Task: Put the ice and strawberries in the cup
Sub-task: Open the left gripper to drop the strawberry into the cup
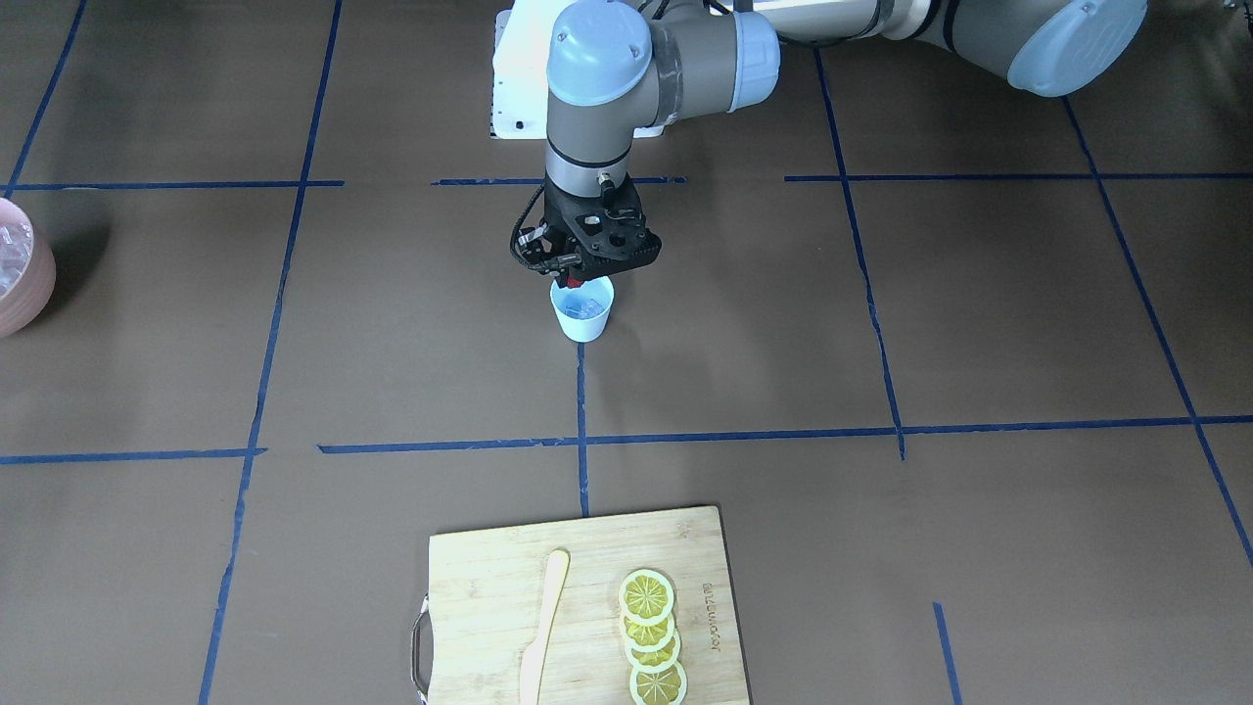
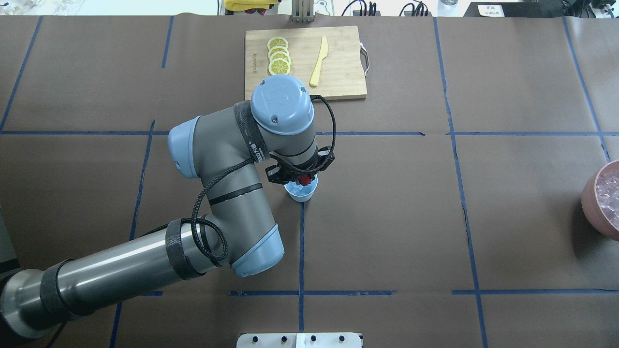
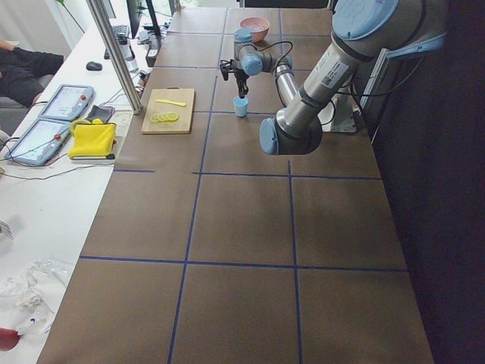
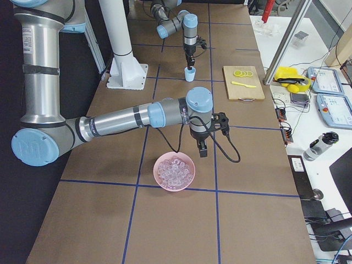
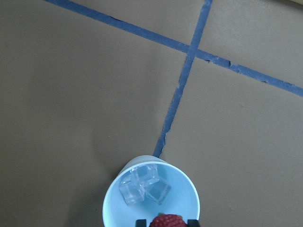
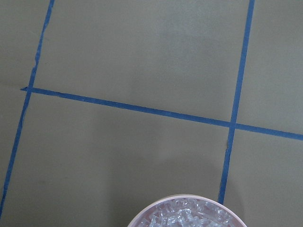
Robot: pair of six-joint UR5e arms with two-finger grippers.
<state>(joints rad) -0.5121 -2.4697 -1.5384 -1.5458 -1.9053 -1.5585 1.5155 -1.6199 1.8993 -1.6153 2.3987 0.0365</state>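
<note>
1. Closest in, on the left wrist cam: the left pincer (image 1: 570, 281) is clamped on the strawberry (image 5: 166, 221). It's a little red berry pinched between the two black fingertips at 6 o'clock of that view.
2. Right under it is the cup (image 5: 185, 196), pale blue and upright on the brown worktop (image 2: 387, 217), sitting on a blue tape line. The berry hangs over the rim, not down inside.
3. The ice cubes (image 5: 142, 187) are already in the cup, a few clear ones bunched toward 11 o'clock of the bottom.
4. In the overhead view, well apart from the cup at 3 o'clock, there's a pink bowl (image 2: 592, 195) holding a pile of ice (image 6: 189, 216).
5. The right pincer (image 4: 202, 149) hangs over the worktop just beside that bowl, roughly 1 o'clock from it on the right-side cam. It only shows from that cam, so I honestly can't tell if it's open or closed.
6. Farthest out, at 12 o'clock from the cup, is a wooden cutting board (image 2: 338, 77). It has overlapping lemon slices (image 2: 279, 57) in a row, with a yellow knife (image 2: 319, 60) at their 3 o'clock.
</note>
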